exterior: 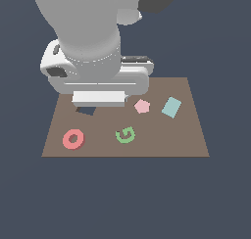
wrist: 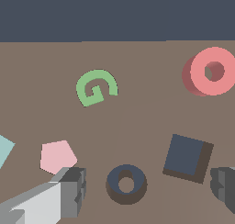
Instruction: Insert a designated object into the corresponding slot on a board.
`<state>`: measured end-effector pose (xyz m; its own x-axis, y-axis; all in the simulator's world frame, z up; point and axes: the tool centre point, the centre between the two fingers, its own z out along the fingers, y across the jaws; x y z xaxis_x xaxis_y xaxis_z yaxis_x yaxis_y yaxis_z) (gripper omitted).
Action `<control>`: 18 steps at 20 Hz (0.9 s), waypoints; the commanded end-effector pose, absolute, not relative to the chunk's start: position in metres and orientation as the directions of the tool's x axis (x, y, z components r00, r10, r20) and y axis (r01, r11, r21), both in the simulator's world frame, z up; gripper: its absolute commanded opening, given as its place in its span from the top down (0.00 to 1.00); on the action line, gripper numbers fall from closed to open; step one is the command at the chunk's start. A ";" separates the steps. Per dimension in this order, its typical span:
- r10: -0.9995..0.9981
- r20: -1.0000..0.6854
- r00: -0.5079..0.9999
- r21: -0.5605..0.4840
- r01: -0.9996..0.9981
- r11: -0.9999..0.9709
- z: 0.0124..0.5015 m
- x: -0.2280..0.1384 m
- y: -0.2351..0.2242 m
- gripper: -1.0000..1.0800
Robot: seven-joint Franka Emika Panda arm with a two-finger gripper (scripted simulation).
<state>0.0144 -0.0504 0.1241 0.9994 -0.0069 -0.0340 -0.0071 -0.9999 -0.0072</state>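
brown board point(exterior: 191, 135), red ring point(exterior: 73, 138) near corner, ungrasped

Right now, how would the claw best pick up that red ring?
Likely from straight above: the red ring lies flat on the board with nothing touching it. One finger could go in its round hole and one outside, pinching the band, or both could close across its outer edge.

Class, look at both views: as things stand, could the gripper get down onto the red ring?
Probably yes. The red ring lies flat and alone on the board, nothing over it; the open gripper hovers elsewhere, above the slot.
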 end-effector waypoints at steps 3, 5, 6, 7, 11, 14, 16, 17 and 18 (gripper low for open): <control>0.004 -0.026 1.000 -0.005 0.004 -1.000 0.105 0.033 -0.076 0.04; 0.010 -0.022 1.000 -0.004 0.010 -1.000 0.097 0.042 -0.087 0.04; 0.012 -0.020 1.000 -0.004 0.012 -1.000 0.092 0.047 -0.093 0.04; 0.015 -0.018 1.000 -0.003 0.015 -1.000 0.088 0.052 -0.099 0.04; 0.025 -0.011 1.000 -0.002 0.025 -1.000 0.073 0.070 -0.120 0.04; 0.030 -0.007 1.000 -0.001 0.030 -1.000 0.065 0.080 -0.131 0.04; 0.033 -0.005 0.999 -0.001 0.033 -0.999 0.060 0.086 -0.137 0.04; 0.034 -0.004 0.999 -0.001 0.034 -0.999 0.059 0.088 -0.140 0.04; 0.035 -0.004 0.999 -0.001 0.035 -0.999 0.057 0.090 -0.142 0.04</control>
